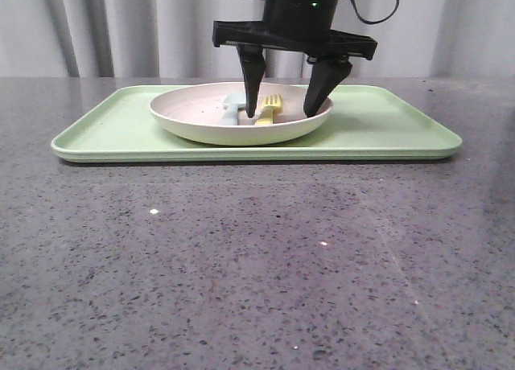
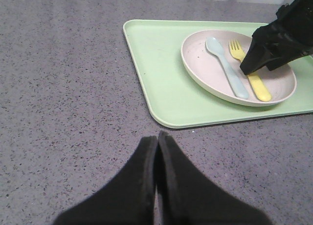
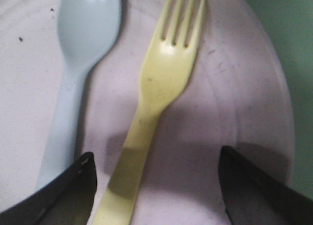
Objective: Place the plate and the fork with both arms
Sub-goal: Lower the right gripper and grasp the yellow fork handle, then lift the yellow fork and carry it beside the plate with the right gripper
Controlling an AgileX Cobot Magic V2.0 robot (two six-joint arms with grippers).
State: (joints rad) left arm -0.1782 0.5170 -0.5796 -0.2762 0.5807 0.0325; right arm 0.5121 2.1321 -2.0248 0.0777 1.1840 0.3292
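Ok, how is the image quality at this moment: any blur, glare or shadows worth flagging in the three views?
Front view: sharp, with small glints on the speckled grey table. Left wrist view: clear, evenly lit. Right wrist view: soft and blurred close up; the open right tool casts a shadow over the small yellow plastic fork handle and the round pale pinkish-cream plate.

One tray (image 1: 386,129) | one plate (image 1: 193,117) | one fork (image 2: 249,68) | one spoon (image 2: 225,66) | two grippers: right (image 1: 286,111), left (image 2: 157,186)
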